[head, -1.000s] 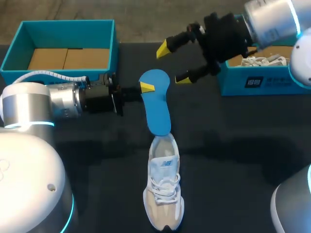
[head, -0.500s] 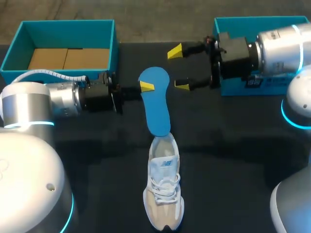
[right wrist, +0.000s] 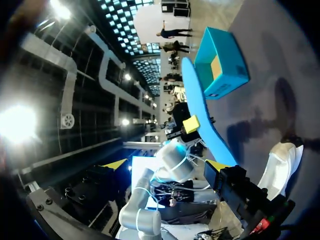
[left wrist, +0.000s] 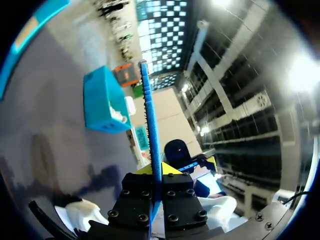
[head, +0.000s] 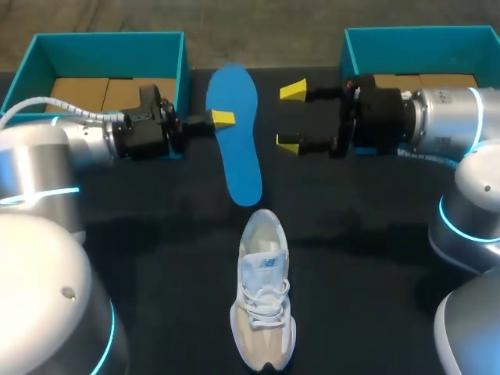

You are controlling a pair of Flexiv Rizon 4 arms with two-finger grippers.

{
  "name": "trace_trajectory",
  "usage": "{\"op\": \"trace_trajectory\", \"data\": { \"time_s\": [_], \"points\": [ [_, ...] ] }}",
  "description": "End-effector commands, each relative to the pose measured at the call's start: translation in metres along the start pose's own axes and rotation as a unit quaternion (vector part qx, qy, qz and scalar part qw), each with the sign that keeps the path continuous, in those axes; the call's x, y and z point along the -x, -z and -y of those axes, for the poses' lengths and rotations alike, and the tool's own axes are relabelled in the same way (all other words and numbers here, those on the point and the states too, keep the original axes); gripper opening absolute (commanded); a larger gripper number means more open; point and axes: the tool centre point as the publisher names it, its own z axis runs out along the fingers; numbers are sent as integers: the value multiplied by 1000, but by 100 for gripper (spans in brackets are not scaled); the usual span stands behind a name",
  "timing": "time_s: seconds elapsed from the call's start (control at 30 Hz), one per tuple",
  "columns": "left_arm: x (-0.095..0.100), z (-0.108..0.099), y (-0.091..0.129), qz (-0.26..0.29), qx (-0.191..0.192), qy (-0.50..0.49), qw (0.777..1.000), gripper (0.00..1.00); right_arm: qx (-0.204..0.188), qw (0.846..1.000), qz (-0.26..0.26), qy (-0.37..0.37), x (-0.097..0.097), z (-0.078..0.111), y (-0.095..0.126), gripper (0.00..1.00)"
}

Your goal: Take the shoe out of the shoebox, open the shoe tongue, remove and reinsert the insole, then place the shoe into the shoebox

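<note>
Pulled back toward 12 o'clock, the insole (head: 237,141) now hangs clear of the shoe (head: 263,301) at 6 o'clock on the counter (head: 156,258), its edge pinched between the fingers of the left gripper (head: 221,119), while the right gripper (head: 291,116) waits at its 3 o'clock, fingers wide and empty, probably to help reinsert it.

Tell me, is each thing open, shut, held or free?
Blue foam insole: out of the shoe, held.
White and beige sneaker: upright on the table, free.
Left teal shoebox: open.
Right teal shoebox: open.
Left gripper: shut on the insole.
Right gripper: open, empty.
</note>
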Motion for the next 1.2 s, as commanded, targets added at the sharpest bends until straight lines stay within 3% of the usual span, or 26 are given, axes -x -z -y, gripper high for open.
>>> {"op": "trace_trajectory", "data": {
  "time_s": [0.03, 0.23, 0.37, 0.6, 1.1, 1.13, 1.2],
  "points": [
    [-12, -8, 2, -24, -162, -343, 925, 0, 2, 1000, -1, 0, 1, 1, -2, 100],
    [-20, -6, 9, -39, -163, -516, 840, 0, 2, 1000, -1, 0, 1, 1, -2, 100],
    [-22, 3, 12, -72, -149, -561, 811, 0, 2, 1000, -1, 0, 1, 1, -2, 100],
    [-25, 18, 13, -84, -92, -591, 797, 0, 2, 1000, -1, 0, 1, 1, -2, 100],
    [-25, 18, 13, -84, -92, -591, 797, 0, 2, 1000, -1, 0, 1, 1, -2, 100],
    [-24, 18, 12, -89, -88, -594, 795, 0, 2, 1000, -1, 0, 1, 1, -2, 100],
    [-26, 16, 11, -122, -81, -622, 769, 0, 2, 1000, -1, 0, 1, 1, -2, 100]
  ]
}}
